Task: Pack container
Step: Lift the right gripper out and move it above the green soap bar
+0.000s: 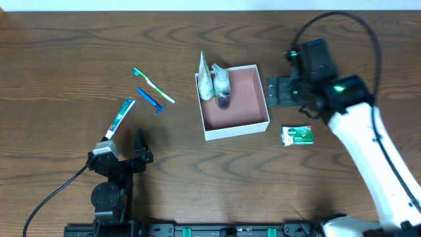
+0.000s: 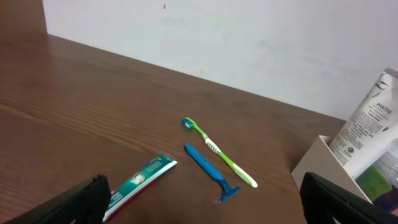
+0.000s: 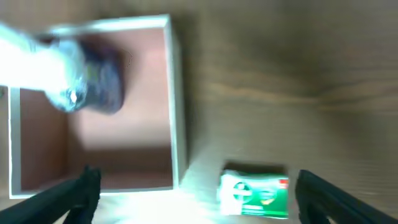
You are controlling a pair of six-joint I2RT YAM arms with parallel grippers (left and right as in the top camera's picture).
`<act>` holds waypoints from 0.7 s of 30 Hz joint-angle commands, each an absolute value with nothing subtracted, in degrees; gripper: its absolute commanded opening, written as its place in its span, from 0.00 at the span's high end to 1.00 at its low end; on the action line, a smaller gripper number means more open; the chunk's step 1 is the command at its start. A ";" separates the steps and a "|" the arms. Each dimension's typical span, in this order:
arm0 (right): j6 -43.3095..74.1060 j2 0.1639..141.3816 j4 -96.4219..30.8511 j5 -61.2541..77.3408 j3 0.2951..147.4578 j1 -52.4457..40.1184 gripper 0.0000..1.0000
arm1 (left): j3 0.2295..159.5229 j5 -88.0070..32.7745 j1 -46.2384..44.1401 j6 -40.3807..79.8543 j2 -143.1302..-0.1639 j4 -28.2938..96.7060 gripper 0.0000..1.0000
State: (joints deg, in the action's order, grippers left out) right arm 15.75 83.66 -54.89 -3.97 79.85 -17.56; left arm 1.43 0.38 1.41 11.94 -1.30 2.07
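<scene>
A brown wood-grain table (image 1: 66, 52) fills the overhead view. The white right arm (image 1: 368, 145) reaches in from the near right corner toward the far edge. The black left arm (image 1: 108, 194) stays low by the near edge, left of the middle.

The container (image 1: 243, 99), a shallow square white box with a pink floor, sits about midway between the left and right edges, a little nearer the far edge. The right hand (image 1: 271, 92) hangs just beside its right wall, fingers spread and holding nothing. The right wrist view is blurred, but shows the two fingertips wide apart. The left hand (image 1: 141, 148) is near the near edge, well apart from the container. Its fingers are also spread wide and empty in the wrist view.

A white tube (image 1: 205, 82) stands in the container's far left corner and leans on the left wall. A green and white toothpaste tube (image 1: 120, 117) lies on the table, toward the left edge and close to the left hand. A green and white toothbrush (image 1: 152, 85) lies between the toothpaste and the container. A clear bottle (image 1: 222, 89) with a dark lower part sits in the container, touching the white tube. A blue razor (image 1: 151, 101) lies just beside the toothbrush, on its near side. A small green and white packet (image 1: 298, 135) lies on the table just off the container's near right corner.
</scene>
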 commanded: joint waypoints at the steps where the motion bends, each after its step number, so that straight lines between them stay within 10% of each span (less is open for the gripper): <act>1: 15.62 81.84 -55.13 -5.76 80.68 -15.22 0.01 | 0.23 1.28 1.69 11.44 -1.37 4.08 0.02; 21: 15.20 83.40 -57.30 -5.91 80.66 -9.30 0.01 | 0.23 1.30 1.69 11.44 -1.37 4.08 0.02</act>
State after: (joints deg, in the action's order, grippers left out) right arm 15.70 83.20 -56.99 -5.37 79.88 -10.20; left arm 1.43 0.38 1.41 11.97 -1.30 2.07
